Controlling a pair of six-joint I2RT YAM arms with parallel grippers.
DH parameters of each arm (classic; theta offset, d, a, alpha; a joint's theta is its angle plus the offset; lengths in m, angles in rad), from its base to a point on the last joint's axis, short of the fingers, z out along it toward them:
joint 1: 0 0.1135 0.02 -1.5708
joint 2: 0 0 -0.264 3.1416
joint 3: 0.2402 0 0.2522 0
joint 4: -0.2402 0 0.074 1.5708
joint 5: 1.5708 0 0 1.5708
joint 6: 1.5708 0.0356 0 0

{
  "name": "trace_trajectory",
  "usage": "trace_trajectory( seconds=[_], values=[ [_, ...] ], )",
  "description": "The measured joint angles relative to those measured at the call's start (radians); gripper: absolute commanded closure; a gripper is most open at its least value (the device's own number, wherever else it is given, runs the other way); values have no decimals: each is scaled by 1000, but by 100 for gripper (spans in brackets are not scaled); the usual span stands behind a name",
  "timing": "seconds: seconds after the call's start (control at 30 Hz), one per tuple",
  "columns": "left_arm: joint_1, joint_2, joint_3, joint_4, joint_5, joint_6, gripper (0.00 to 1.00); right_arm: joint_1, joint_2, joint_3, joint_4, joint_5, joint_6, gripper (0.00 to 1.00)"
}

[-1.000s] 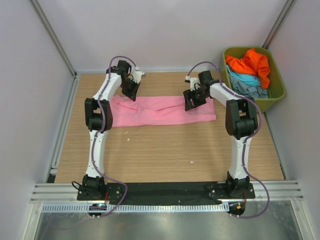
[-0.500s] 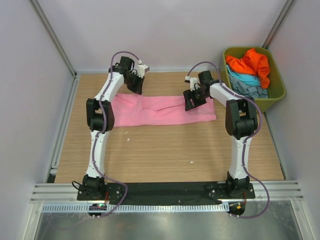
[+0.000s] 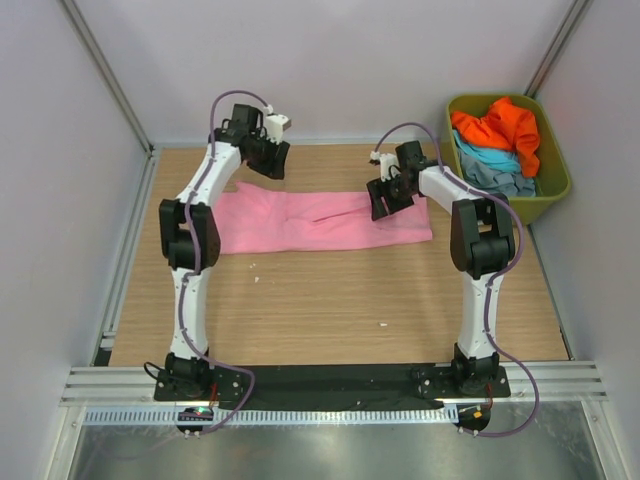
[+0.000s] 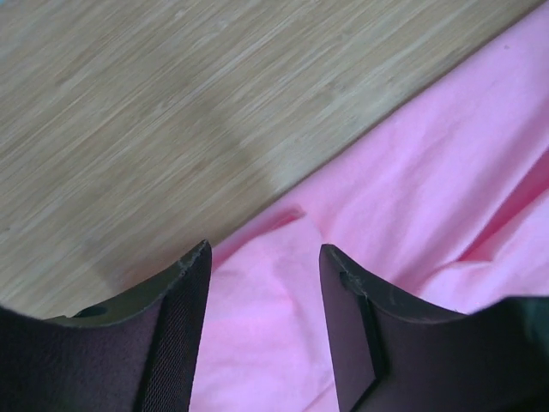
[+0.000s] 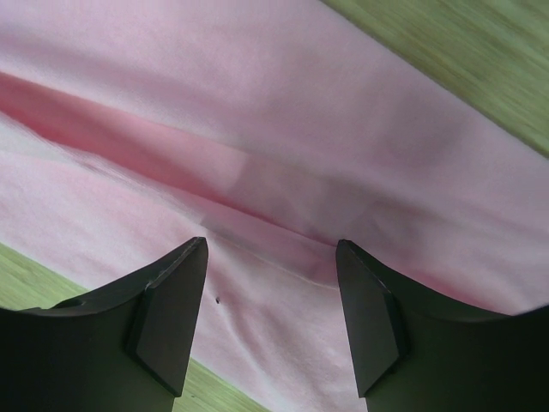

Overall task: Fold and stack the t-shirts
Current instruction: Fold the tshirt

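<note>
Far-right corner: olive-green rectangular plastic tub [image 3: 556, 188], heaped with 3 garments; orange fabric t-shirt [image 3: 500, 125] on top towards the far end, light blue fabric t-shirt [image 3: 488, 157] beneath it, grey-blue fabric t-shirt [image 3: 512, 183] nearest; well apart from both sets of fingers. Across the far half of the light wooden tabletop [image 3: 330, 300]: pink fabric t-shirt [image 3: 320, 222], folded into 1 long band running left to right, creased along its middle. Above the band's far-left corner, left gripper [image 3: 268, 158], fingers [image 4: 163, 343] spread and clasping nothing; pink cloth edge and bare wood showing below the gap. Over the band's right part, right gripper [image 3: 383, 200], fingers [image 5: 167, 318] likewise parted and empty, hovering above a fold line. A few white specks [image 3: 383, 324] on the near boards; black base plate [image 3: 330, 380] and aluminium rails [image 3: 330, 412] along the near edge; white panel walls [image 3: 330, 60] on 3 sides.
</note>
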Motion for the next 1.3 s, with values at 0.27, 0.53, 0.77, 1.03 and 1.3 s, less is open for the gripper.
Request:
trace_trajectory(
  seconds=[0.27,0.53,0.77,1.03,1.3],
  values=[
    [0,-285,-231,-51,-2,-59,46,-11,32,78,8,45,0,32],
    [36,-322,-483,-126,67,-176,44,-35,111,152,24,54,-2,32],
    [70,-296,-548,-132,78,-221,30,-42,126,170,37,59,-2,33],
    [129,-196,-535,-109,118,-286,0,-32,77,73,101,80,-27,32],
    [145,-143,-458,-116,126,-338,0,-1,-52,-129,127,118,-61,32]
  ],
)
